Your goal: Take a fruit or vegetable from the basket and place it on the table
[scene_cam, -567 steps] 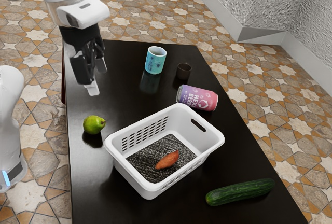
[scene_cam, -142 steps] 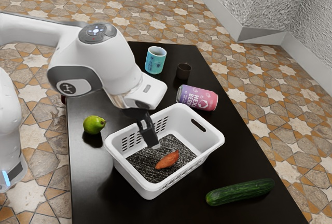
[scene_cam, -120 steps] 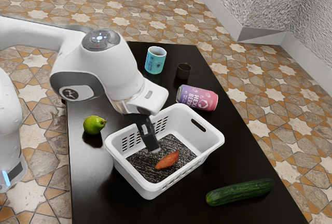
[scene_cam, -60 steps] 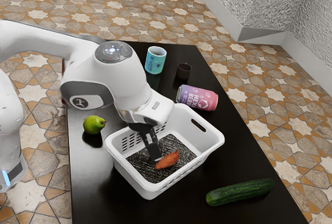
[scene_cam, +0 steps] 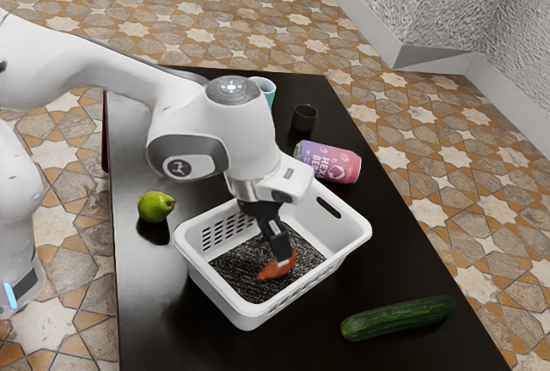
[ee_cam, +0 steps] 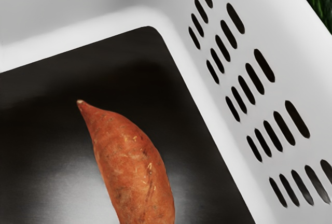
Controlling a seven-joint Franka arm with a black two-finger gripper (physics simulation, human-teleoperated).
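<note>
The gripper (scene_cam: 282, 259) reaches down into the white basket (scene_cam: 216, 292), right at the sweet potato (scene_cam: 273, 271), and I cannot tell whether it is released, clenched or grasping it. The sweet potato lies in the basket, toward its near side, its narrow end pointing to the exterior view's right. Out on the black table (scene_cam: 163, 319), a green pear (scene_cam: 155, 207) sits to that view's left of the basket, a cucumber (scene_cam: 398, 318) lies near right, and beyond the basket are a pink-and-purple can (scene_cam: 335, 165) on its side, a small dark cup (scene_cam: 304, 118) and, partly behind the arm, a teal mug (scene_cam: 268, 92).
</note>
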